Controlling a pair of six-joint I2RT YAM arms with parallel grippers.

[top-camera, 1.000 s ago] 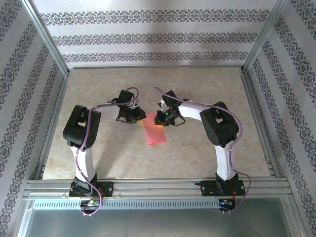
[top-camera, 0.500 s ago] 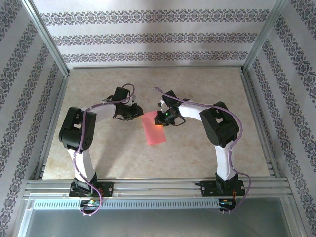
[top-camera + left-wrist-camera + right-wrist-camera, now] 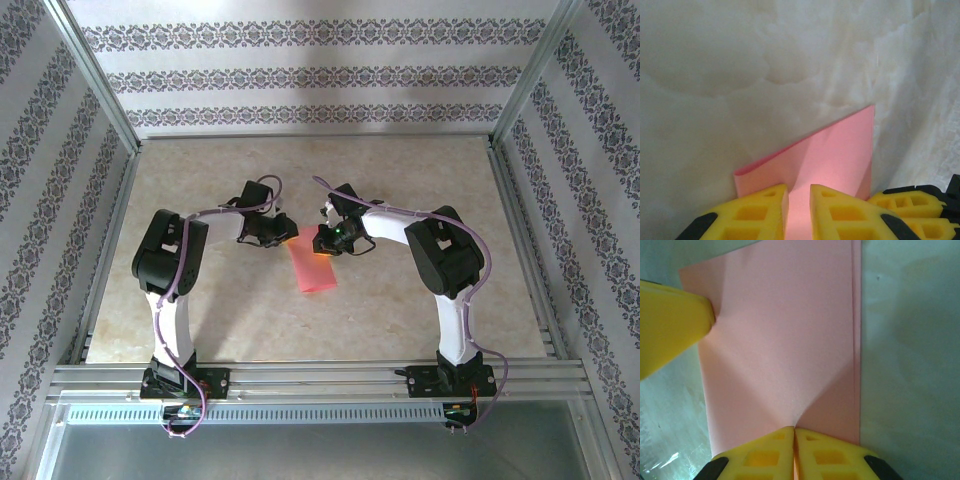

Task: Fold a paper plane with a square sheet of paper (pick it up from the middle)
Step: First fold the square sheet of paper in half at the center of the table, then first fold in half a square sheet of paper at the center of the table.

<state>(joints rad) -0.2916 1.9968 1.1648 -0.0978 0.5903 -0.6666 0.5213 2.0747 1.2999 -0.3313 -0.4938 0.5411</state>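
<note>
Right claw [image 3: 794, 430] pinches the folded sheet [image 3: 780, 340], left claw part open at its edge

Between the grippers: the left gripper [image 3: 283, 229] and right gripper [image 3: 322, 243] face each other closely, only the right one pinching the far end of the pink sheet of paper [image 3: 312, 270]; no passage here.
Beside the left gripper: in its wrist view, the right gripper's yellow fingers [image 3: 910, 207] crowd its right side.
Beyond both grippers: bare table [image 3: 400, 170], open to the back wall [image 3: 320, 80].
Nearer than the grippers: the paper lies flat toward the arm bases, with free table on either side.
Outward of each gripper: its own bent arm, then a metal frame rail [image 3: 105, 250] and side wall.
</note>
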